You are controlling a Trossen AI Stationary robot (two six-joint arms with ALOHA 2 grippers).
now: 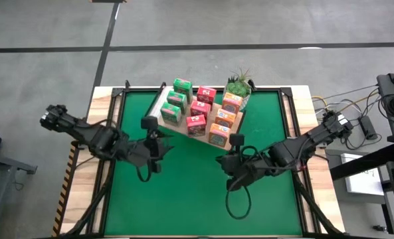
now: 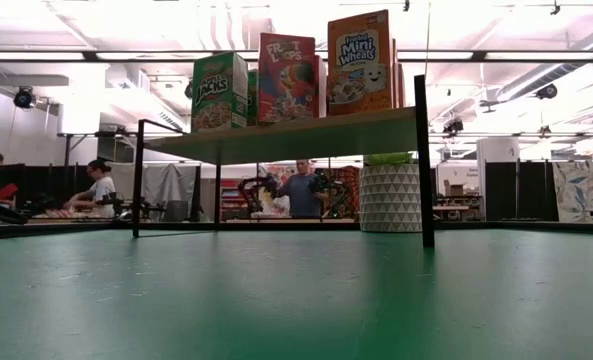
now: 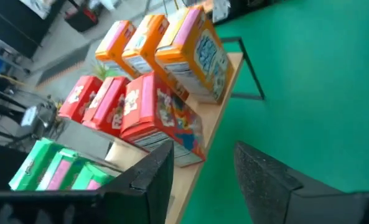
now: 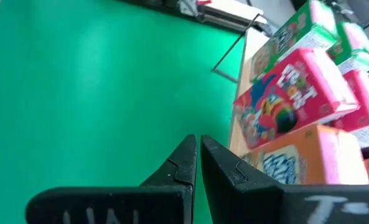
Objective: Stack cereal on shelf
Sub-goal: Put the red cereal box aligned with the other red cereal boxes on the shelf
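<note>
Nine cereal boxes stand on their bases in three rows on the light-wood shelf (image 1: 159, 108): green (image 1: 177, 101), pink-red (image 1: 200, 110) and orange (image 1: 224, 119). In the low view the shelf board (image 2: 306, 133) sits raised on thin black legs, with a green box (image 2: 219, 92), a red box (image 2: 288, 77) and an orange box (image 2: 359, 62) on top. My left gripper (image 1: 150, 130) (image 3: 200, 169) is open, just off the shelf's near-left corner, and touches nothing. My right gripper (image 1: 237, 142) (image 4: 198, 150) is shut, near the shelf's near-right corner, also apart from it.
A potted green plant (image 1: 238, 85) stands at the shelf's far-right end, and its patterned pot (image 2: 391, 196) shows under the board. The green mat (image 1: 197, 192) stretches bare toward the near edge. People sit and stand in the room beyond the table.
</note>
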